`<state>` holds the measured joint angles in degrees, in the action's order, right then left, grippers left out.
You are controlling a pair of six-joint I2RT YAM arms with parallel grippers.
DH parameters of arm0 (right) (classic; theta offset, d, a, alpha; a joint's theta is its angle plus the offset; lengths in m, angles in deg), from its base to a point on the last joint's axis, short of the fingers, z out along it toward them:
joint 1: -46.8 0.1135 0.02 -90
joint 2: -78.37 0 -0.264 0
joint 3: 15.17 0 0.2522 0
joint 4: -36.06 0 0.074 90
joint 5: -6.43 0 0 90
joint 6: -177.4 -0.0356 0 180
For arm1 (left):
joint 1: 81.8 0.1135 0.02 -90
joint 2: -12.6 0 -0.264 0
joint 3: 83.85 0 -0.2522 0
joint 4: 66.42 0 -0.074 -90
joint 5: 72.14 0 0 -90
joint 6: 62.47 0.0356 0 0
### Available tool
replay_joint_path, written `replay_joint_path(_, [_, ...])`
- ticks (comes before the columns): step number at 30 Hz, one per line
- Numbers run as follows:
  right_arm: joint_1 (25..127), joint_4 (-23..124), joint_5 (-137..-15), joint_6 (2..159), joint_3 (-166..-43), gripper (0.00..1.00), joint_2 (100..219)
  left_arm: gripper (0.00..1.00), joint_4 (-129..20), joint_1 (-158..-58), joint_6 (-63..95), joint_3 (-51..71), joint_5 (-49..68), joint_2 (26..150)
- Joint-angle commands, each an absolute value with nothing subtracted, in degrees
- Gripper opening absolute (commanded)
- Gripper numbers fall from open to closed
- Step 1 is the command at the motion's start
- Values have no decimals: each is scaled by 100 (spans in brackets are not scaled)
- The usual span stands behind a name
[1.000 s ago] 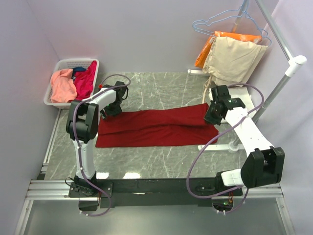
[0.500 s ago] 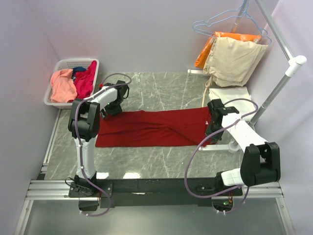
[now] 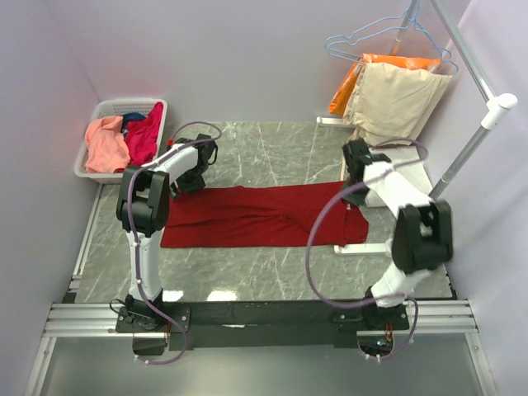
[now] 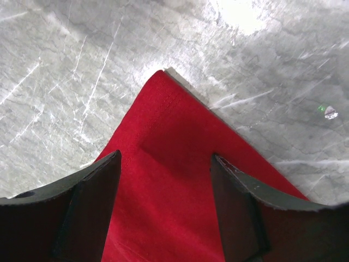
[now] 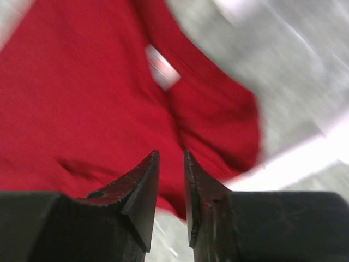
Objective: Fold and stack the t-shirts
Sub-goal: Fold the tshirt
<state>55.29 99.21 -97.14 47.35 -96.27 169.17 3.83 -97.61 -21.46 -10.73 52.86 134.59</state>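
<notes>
Flat on counter: dark red t-shirt, folded lengthwise into a long strip, prob. ready for the cross fold. L claw is spread wide, straddling the far-left corner w/o pinching, likely lined up to take it. R claw is only slightly parted, nothing btwn jaws, over collar end. The other tees wait in basket.
</notes>
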Motion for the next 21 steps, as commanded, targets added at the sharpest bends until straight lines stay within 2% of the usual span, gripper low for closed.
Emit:
replay_joint_path(1, [5550, 9184, -9439, 4802, -10459, 29, 18154, 72, 491, -9762, -2169, -1341, 5486, 13599])
replay_joint_path(6, [5568, 8972, -9307, 4785, -10865, 30, 19137, 72, 570, -9762, -2178, -1534, 5469, 13722])
replay_joint_path(12, [5559, 9279, -9288, 4759, -11313, 32, 19631, 72, 808, -9753, -2204, -1806, 5451, 13977])
replay_joint_path(21, [5524, 10431, -9324, 4776, -12965, 30, 20624, 73, 1370, -9622, -2309, -2930, 5521, 14698])
